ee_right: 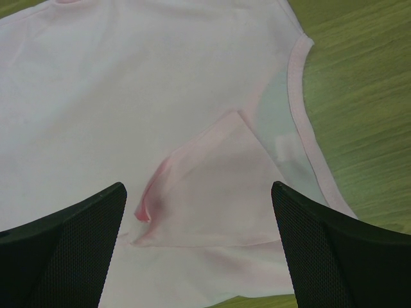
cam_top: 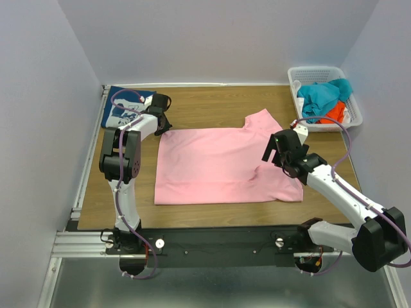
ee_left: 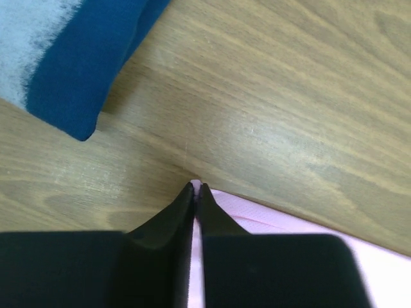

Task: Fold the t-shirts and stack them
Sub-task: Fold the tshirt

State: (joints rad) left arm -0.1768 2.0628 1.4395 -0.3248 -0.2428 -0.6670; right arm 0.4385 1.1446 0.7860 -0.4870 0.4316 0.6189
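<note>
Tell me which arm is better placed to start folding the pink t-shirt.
Left. The left gripper is pinched shut on the far left corner of the pink t-shirt, so it looks ready to lift and fold. The right gripper hangs open above the shirt's right side, gripping nothing.

The pink t-shirt [cam_top: 218, 163] lies spread on the table [cam_top: 212, 106], the navy t-shirt [cam_top: 125, 108] far left.

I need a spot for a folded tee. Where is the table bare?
Bare wood runs along the far edge, between the navy tee and the basket, behind the pink tee. The strip left of the pink tee lies under the left arm; the near right corner is crowded by the right arm.
</note>
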